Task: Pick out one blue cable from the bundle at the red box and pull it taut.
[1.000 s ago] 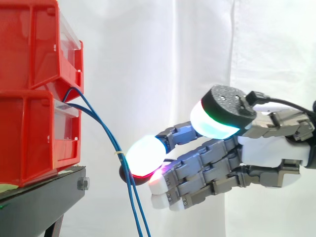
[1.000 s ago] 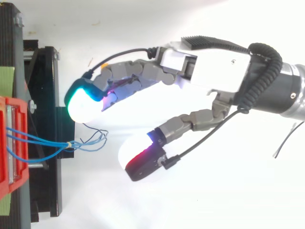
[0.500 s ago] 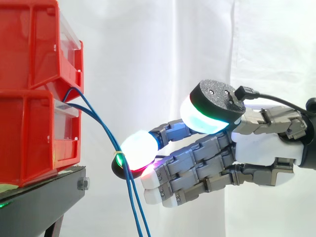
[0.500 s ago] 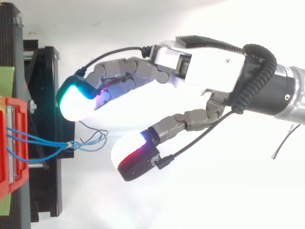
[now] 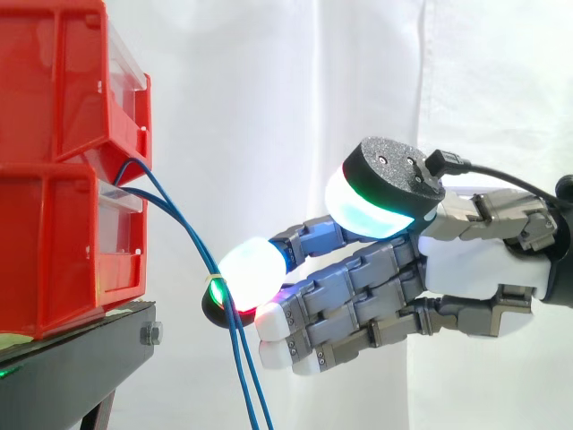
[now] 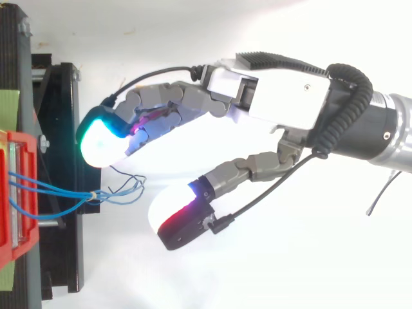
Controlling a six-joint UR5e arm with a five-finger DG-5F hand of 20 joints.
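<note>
Several thin blue cables [image 5: 183, 224] leave the front of the stacked red bins [image 5: 63, 170], meet at a small tie [image 5: 215, 279] and hang down past the stand. From above, the blue cables [image 6: 61, 193] run from the red bin [image 6: 16, 199] to loose ends [image 6: 125, 190]. My hand [image 5: 466, 269] reaches in from the right, open, with fingers stretched toward the bundle. One glowing fingertip [image 5: 246, 273] is a little way behind the tie. In the top view my hand [image 6: 283, 103] has its fingers [image 6: 103, 138] and thumb [image 6: 174, 215] on either side of the cable ends, with nothing pinched.
The red bins rest on a black stand [image 5: 81, 367], whose black frame [image 6: 61, 180] lies below the cables in the top view. A white curtain [image 5: 295, 107] hangs behind everything.
My hand has moved left toward the bundle; a fingertip that was already behind the cables now sits further left behind them. The thumb has edged inward. The cables hang as before.
</note>
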